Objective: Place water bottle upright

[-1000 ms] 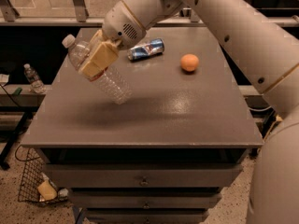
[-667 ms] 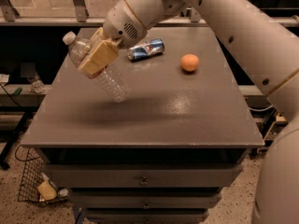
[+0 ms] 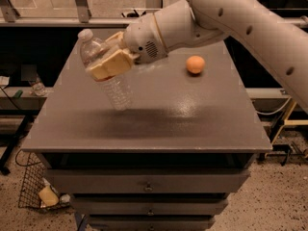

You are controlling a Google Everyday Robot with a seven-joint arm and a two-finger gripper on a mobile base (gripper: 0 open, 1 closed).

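Note:
The water bottle is clear ribbed plastic with a white cap at its upper left. It hangs tilted in the air over the left middle of the grey table, cap up and to the left, base down. My gripper is shut on the water bottle around its middle, and its tan fingers cover the label. The white arm reaches in from the upper right.
An orange ball lies on the table at the right rear. The arm hides the rear middle of the table. Drawers sit under the tabletop. A wire basket stands on the floor at lower left.
The bottle has turned closer to upright in my gripper and has moved slightly right. The blue and silver can is now hidden behind the arm.

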